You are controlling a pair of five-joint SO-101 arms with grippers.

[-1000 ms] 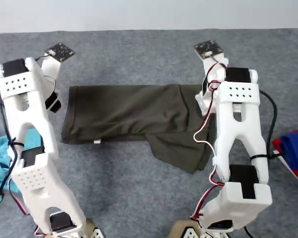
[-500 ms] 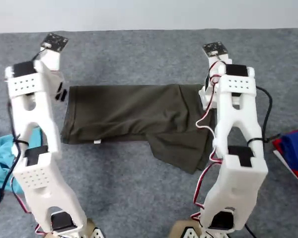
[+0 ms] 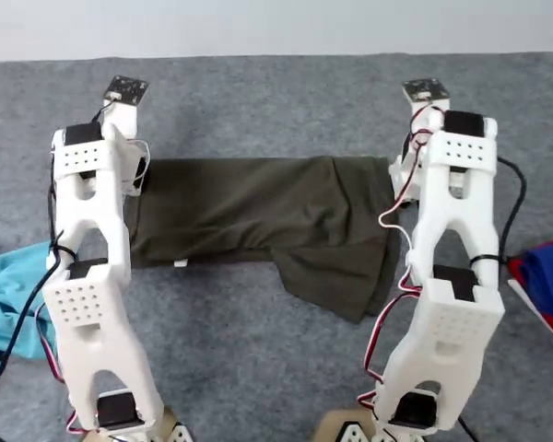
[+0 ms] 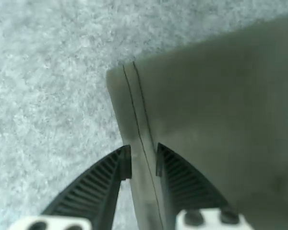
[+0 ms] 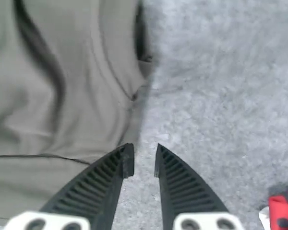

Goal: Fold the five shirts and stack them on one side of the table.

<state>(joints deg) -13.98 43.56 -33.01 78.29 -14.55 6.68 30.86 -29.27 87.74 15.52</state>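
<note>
The task looks early. Of the 5 shirts, 3 are in sight and none is finished. The olive shirt (image 3: 258,216) lies mid-table between the arms, laid into a long band running left to right. 1 loose flap hangs toward the robot at its right end, so it needs more folds before it can go aside. A teal shirt (image 3: 9,285) is crumpled at the left edge of the table (image 3: 276,92), and a blue shirt (image 3: 544,276) with red on it lies at the right edge. Both are unfolded and well apart from the olive one. By my reading, nearly all the folding and the stacking are left.

The left arm (image 3: 88,230) reaches out over the olive shirt's left end and the right arm (image 3: 452,221) over its right end, each wrist pointing down at the far side.

The left gripper (image 4: 143,158) sits low at the far-left corner. Its jaws are a narrow slit apart with the stitched hem (image 4: 137,115) running between them. The cloth looks flat, so it is probably not yet pinched.

The right gripper (image 5: 141,158) is also parted by a slit and holds nothing. Its tips sit just at the shirt's right edge, with bare table in the gap.
</note>
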